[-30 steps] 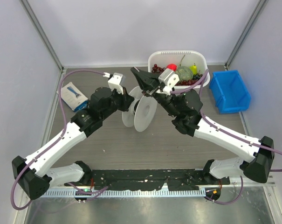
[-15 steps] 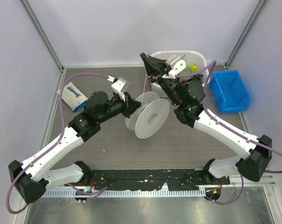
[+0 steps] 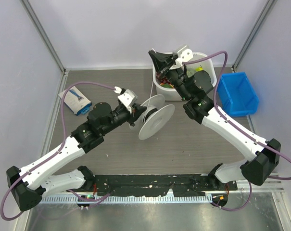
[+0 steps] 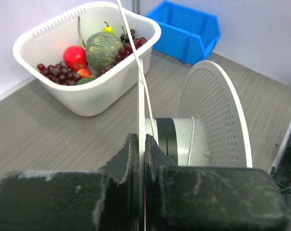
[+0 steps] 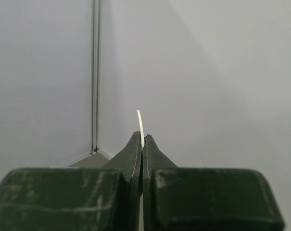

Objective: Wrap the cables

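The cable (image 3: pixel 151 91) is a thin white cord. It runs taut from my raised right gripper (image 3: pixel 154 55) down to the hub of the translucent white spool (image 3: pixel 157 121). My right gripper is shut on the cord's end, which pokes out past the tips in the right wrist view (image 5: pixel 140 120). My left gripper (image 3: pixel 137 111) is shut on the spool's near flange and holds it on edge above the table. In the left wrist view the jaws (image 4: pixel 141 142) pinch the thin flange edge. There the cord (image 4: pixel 135 53) comes down to the hub beside the perforated far flange (image 4: pixel 217 110).
A white basket (image 3: pixel 210 61) of fruit stands at the back right, behind my right arm; it also shows in the left wrist view (image 4: pixel 102 96). A blue bin (image 3: pixel 236 94) sits to its right. A white and blue packet (image 3: pixel 78 99) lies at the left.
My right gripper has moved back and to the right with the cord, pulling it taut. My left gripper and the spool have shifted right and turned.
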Robot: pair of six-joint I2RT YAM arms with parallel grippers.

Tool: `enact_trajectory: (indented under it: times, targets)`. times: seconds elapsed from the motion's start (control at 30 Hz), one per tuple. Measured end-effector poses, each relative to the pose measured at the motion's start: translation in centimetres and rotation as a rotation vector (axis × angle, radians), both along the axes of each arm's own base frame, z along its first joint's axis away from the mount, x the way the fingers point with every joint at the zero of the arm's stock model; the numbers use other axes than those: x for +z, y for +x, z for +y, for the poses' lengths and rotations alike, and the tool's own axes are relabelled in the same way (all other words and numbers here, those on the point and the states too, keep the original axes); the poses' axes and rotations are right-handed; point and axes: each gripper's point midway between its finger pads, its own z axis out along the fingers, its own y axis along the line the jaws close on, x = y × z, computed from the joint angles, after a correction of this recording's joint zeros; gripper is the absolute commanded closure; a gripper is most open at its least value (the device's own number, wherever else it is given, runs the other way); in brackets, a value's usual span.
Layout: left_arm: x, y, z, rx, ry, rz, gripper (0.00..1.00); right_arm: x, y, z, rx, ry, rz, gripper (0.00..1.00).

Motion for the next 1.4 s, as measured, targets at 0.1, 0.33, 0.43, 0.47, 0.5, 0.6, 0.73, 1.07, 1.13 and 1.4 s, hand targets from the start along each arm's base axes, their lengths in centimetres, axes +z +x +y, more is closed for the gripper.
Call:
enact_trajectory:
  times: [0.1, 0.33, 0.43, 0.47, 0.5, 0.6, 0.73, 1.07, 1.13, 1.4]
  targets:
    - [-0.2, 0.2, 0.1, 0.025, 0.033, -0.051, 1.00, -0.3, 0.0, 0.2, 0.010, -0.011, 0.014, 0.99]
    - [-1.1, 2.0, 2.1, 0.208, 0.107, -0.096, 1.00, -0.7, -1.2, 0.2, 0.069, -0.054, 0.018, 0.99]
    - [-1.2, 1.9, 2.0, 0.235, 0.106, -0.098, 1.00, -0.5, -2.6, 0.0, 0.110, -0.066, 0.010, 0.99]
    - [-1.1, 1.8, 1.9, 0.241, 0.104, -0.099, 1.00, -0.3, -3.1, -0.1, 0.121, -0.069, 0.006, 0.99]
    - [-1.1, 1.8, 1.9, 0.244, 0.103, -0.100, 1.00, -0.2, -3.4, -0.2, 0.129, -0.070, 0.003, 0.99]
    - [-0.9, 1.9, 1.8, 0.251, 0.091, -0.108, 1.00, 0.0, -4.1, -0.6, 0.134, -0.073, -0.004, 0.99]
    - [-0.9, 1.8, 2.0, 0.251, 0.071, -0.121, 1.00, -0.1, -3.8, -1.1, 0.100, -0.078, 0.003, 0.99]
    - [1.4, -0.8, 3.2, 0.169, -0.016, -0.206, 1.00, -3.0, 0.1, -4.7, -0.053, -0.058, 0.160, 0.99]
    - [2.3, -1.4, 3.3, 0.144, -0.035, -0.251, 1.00, -3.9, 1.0, -5.6, -0.070, -0.042, 0.212, 0.99]
    - [3.2, -2.9, 3.4, 0.056, 0.009, -0.449, 1.00, -8.1, 2.8, -6.9, -0.038, 0.020, 0.440, 0.99]
